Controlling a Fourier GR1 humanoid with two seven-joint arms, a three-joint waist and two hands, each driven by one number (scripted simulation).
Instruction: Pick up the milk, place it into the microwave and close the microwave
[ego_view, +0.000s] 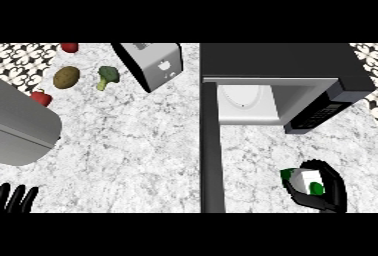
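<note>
The milk (304, 180) is a small white carton with green marks, at the lower right of the head view. My right hand (325, 192) is curled round it, fingers and thumb on both sides. The black microwave (284, 65) stands at the upper right. Its door (211, 150) is swung open toward me as a long dark bar, and the white cavity (247, 102) with its turntable shows. The carton is in front of the cavity, to the right of the door. My left hand (16, 199) rests at the lower left edge with its fingers up.
A toaster (151, 64) stands at the upper middle. A broccoli (107, 76), a potato (66, 77), a red pepper (41, 97) and a red fruit (69, 47) lie at the upper left. A grey rounded container (22, 130) is at the left.
</note>
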